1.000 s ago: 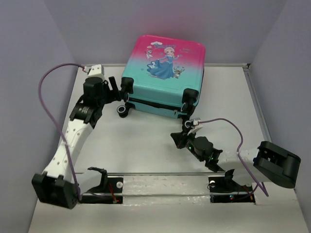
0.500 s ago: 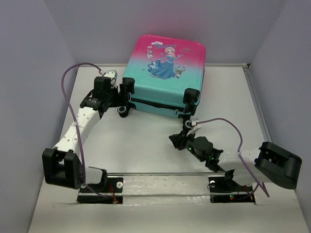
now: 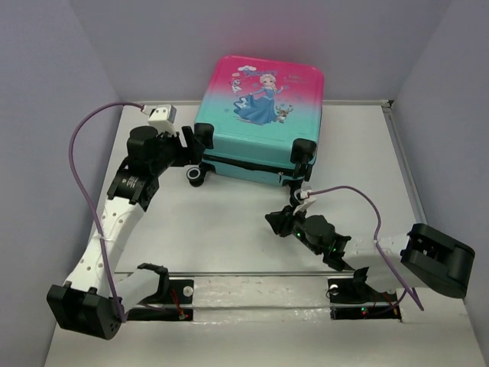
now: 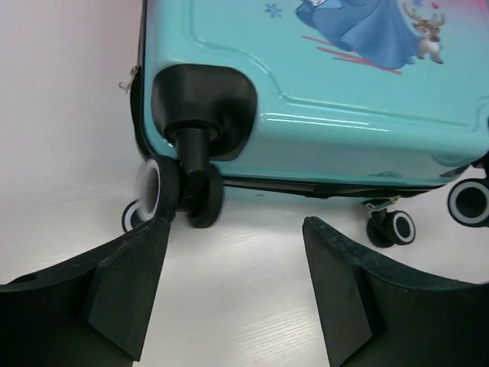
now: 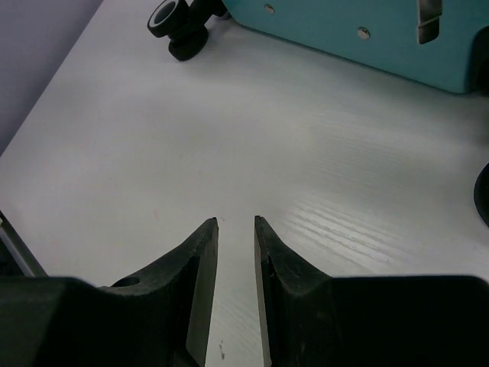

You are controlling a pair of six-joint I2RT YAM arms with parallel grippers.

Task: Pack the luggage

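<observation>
At the near side of the table (image 3: 229, 229): right hand (image 5: 235, 223), low over the bare white top. Fingers parted by only a thin slit; holds nothing. Points left past the luggage's near right corner, apart from it.

Farther back, on the left: left hand (image 4: 237, 223), fingers spread wide, nothing between them but table. Faces the luggage's near left corner. One fingertip (image 4: 141, 256) right beside a double caster (image 4: 187, 191) under the black corner housing (image 4: 202, 99); possibly touching it, hard to tell from this angle.

At the far side, near the back wall: the luggage (image 3: 260, 115), lying flat and shut, princess picture up. Pink at the far end, fading to teal at the near end. Wheels toward the arms, black zipper line along the near side.
</observation>
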